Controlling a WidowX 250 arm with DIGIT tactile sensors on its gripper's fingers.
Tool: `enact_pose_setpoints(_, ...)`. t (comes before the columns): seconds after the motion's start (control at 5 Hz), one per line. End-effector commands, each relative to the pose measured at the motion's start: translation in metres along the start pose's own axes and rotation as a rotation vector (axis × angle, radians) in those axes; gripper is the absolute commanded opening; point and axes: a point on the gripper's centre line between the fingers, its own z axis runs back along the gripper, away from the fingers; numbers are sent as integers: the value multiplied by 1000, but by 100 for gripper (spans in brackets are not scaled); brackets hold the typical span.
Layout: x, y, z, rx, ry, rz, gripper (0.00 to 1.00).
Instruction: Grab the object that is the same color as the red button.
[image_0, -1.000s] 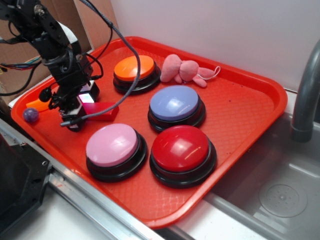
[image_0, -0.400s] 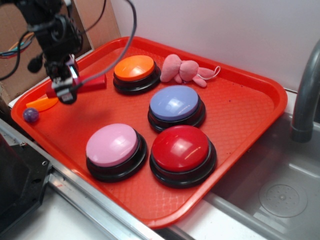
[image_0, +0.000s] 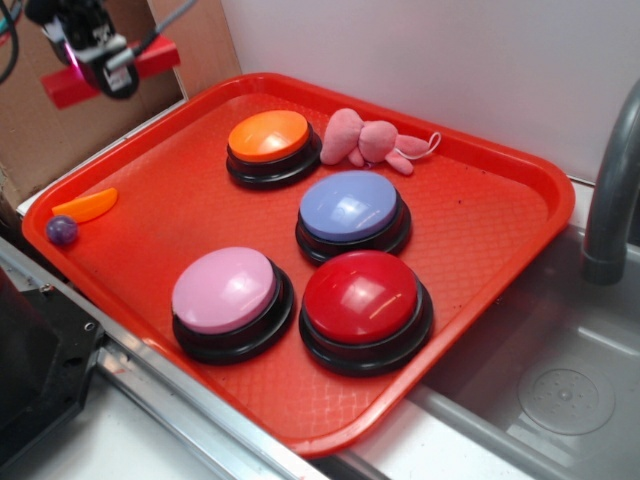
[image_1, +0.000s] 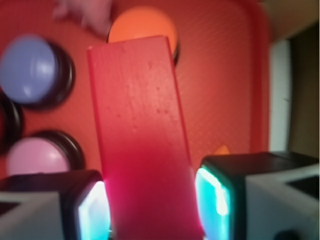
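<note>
Wrist view, nearest: the gripper (image_1: 152, 205) is seen clenched on the red block (image_1: 140, 135), one lit pad (image_1: 95, 212) pressed to each long side at the near end.
Block, where it is: it is held in the air, high above the far-left corner of the red tray (image_0: 480, 215), well apart from every button; in the exterior view it is seen as a bar (image_0: 70, 88) projecting on both sides of the gripper (image_0: 100, 70).
Handling, as judged: the block is taken to be stiff and light, probably painted wood; no bending or sag is shown along the free length. A smooth face is suggested, so some slip between the pads is possible if the grip is loosened.
Hold point, as judged: the long flat sides are best pinched, as is done now. A grip nearer the middle would give less leverage to the overhanging end.
Look of the block: a plain, long, flat rectangular bar, solid red, with faint specks on its broad face.
Colour match: the red button (image_0: 362, 297), a glossy dome on a black base, is set at the front of the tray beside the pink button (image_0: 226, 290).
Farther on the tray: a blue button (image_0: 350, 207), an orange button (image_0: 268, 137) and a pink plush toy (image_0: 368, 141) are set toward the back.
Left edge: an orange crescent piece (image_0: 85, 205) and a small purple ball (image_0: 62, 231) are left lying.
Progress, as judged: the grab appears done.
</note>
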Motion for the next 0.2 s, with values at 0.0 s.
enact_pose_setpoints(0.0, 20, -5, 19, 60, -100, 50, 0)
